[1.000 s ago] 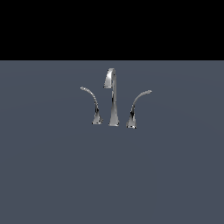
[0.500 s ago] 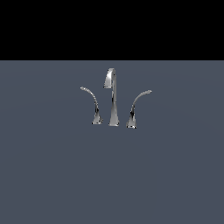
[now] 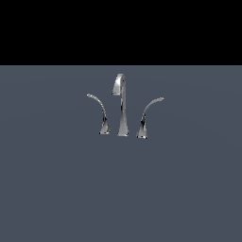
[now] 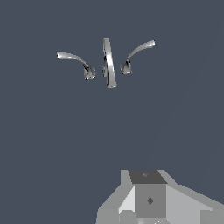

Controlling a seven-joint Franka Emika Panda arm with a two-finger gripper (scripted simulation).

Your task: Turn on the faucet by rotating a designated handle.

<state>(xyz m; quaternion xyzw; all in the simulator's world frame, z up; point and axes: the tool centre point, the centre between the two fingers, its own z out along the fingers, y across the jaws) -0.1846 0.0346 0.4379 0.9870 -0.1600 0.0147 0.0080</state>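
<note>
The chrome faucet (image 3: 122, 106) stands on the flat grey surface, its tall hooked spout in the middle. The handle (image 3: 147, 116) is the slim lever on the exterior view's right, its tip arcing rightward. The twin lever (image 3: 99, 111) arcs leftward. No arm shows in the exterior view. In the wrist view the spout (image 4: 108, 61), the handle (image 4: 138, 53) and the twin lever (image 4: 74, 61) lie well away from my gripper (image 4: 148, 201). Only grey parts of the gripper show at the picture's edge. Nothing is in it or touching it. I cannot tell how the jaws stand.
The faucet stands on a plain dark grey surface (image 3: 121, 189) that fills the view around it. A black background lies behind. No other objects show.
</note>
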